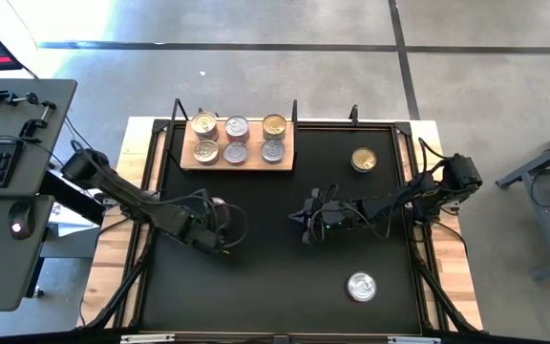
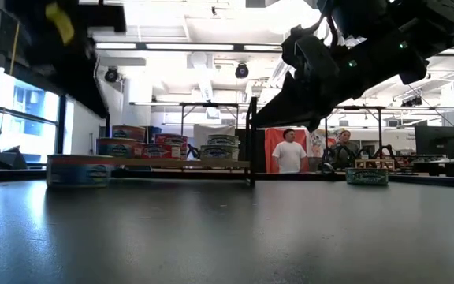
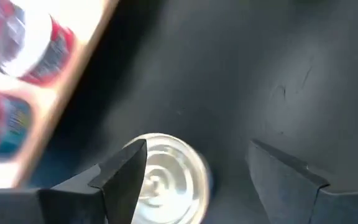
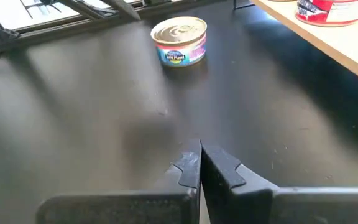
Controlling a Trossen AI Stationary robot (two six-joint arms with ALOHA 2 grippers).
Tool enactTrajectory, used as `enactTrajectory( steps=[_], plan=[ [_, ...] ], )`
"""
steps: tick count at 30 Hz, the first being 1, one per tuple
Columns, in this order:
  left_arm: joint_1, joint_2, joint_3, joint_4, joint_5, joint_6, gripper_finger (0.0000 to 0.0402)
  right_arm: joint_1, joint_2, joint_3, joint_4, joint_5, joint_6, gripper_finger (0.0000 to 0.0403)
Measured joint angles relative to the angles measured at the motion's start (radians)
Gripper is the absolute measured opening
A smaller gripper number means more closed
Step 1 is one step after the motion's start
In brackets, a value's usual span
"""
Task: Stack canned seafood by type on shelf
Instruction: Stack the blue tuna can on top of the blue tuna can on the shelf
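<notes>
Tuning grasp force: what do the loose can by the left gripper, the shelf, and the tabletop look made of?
Can: metal, judging by its shiny silver lid with pressed concentric rings; its side is hidden. Shelf: light wood, matte, pale brown; grain too small to tell. Tabletop: black, smooth, dull sheen with faint scratches; material unclear.

Little is reading clearly anywhere. The tin [image 4: 179, 40] is showing a colourful label, but its smaller lettering is staying too blurred

Closed jaws, tin [image 4: 179, 40], table [image 4: 92, 112], shelf [image 4: 328, 37]
</notes>
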Motion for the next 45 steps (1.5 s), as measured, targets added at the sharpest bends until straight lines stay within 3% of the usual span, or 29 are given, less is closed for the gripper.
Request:
enactTrajectory(
  steps=[6,12,16,25,32,37,41,45],
  plan=[
    [0.001,0.004,-0.185,0.243,-0.005,-0.036,0.0266,0.000,0.011,0.000,0.002,0.000,-0.014,0.0000],
    [-0.010,0.003,-0.299,0.349,-0.144,-0.010,0.0252,0.000,0.044,0.000,0.005,-0.001,-0.004,0.0000],
    [-0.008,0.003,-0.337,0.357,-0.185,0.022,0.0219,0.000,0.081,0.000,0.027,-0.001,0.021,0.0000],
    [0.001,0.000,-0.374,0.352,-0.119,0.046,0.0107,-0.003,0.169,0.000,0.156,-0.004,0.046,0.0000],
    [-0.014,0.003,-0.285,0.192,-0.046,0.058,0.0015,0.022,0.173,0.000,0.240,-0.011,0.065,0.0000],
    [-0.034,0.005,-0.165,0.036,0.009,0.068,0.0004,0.036,0.173,0.000,0.249,-0.011,0.043,0.0000],
    [-0.042,0.005,-0.098,-0.052,-0.069,0.061,0.0002,0.037,0.173,0.000,0.251,-0.011,0.038,0.0000],
    [-0.029,0.003,-0.082,-0.064,-0.234,0.057,0.0000,0.037,0.173,0.000,0.249,-0.011,0.037,0.0000]
  ],
)
